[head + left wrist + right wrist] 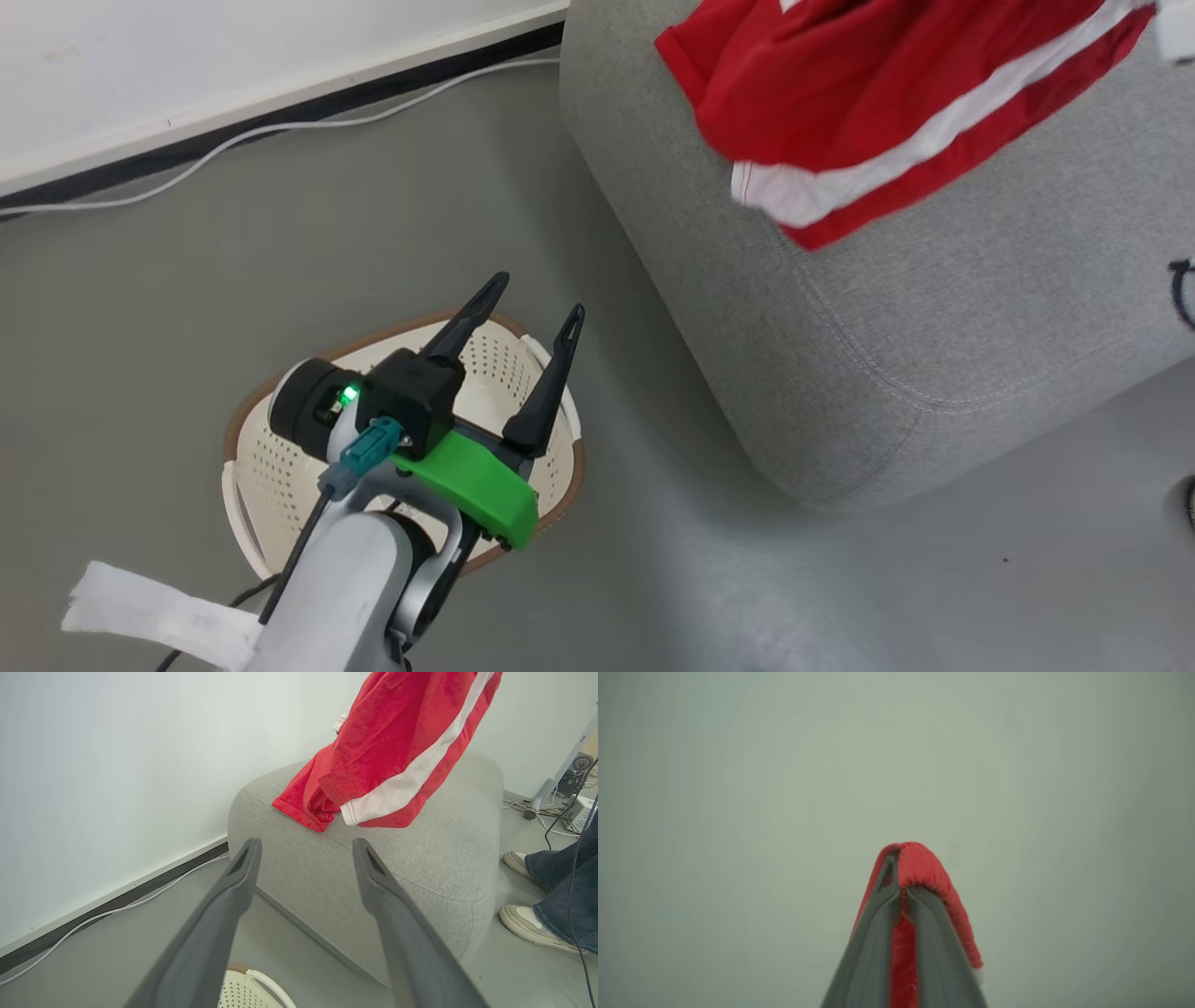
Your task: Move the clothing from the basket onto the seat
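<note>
Clothing [822, 93] over seat [934, 327], outside basket [261, 485]

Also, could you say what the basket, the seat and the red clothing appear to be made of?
The basket: seemingly cream plastic, perforated walls, brown rim. The seat: grey woven upholstery, matte, stitched seams. The clothing: soft red knit-looking fabric, draping in folds, white stripe.

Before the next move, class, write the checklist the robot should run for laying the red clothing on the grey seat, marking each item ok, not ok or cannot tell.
1. Right fingers shut on the clothing: ok.
2. Clothing over the seat, lower end resting on it: ok.
3. Left fingers open, apart from the clothing: ok.
4. Basket emptied: cannot tell, the left arm hides part.
5. Person's shoes beside the seat, out of the way: cannot tell.
</note>
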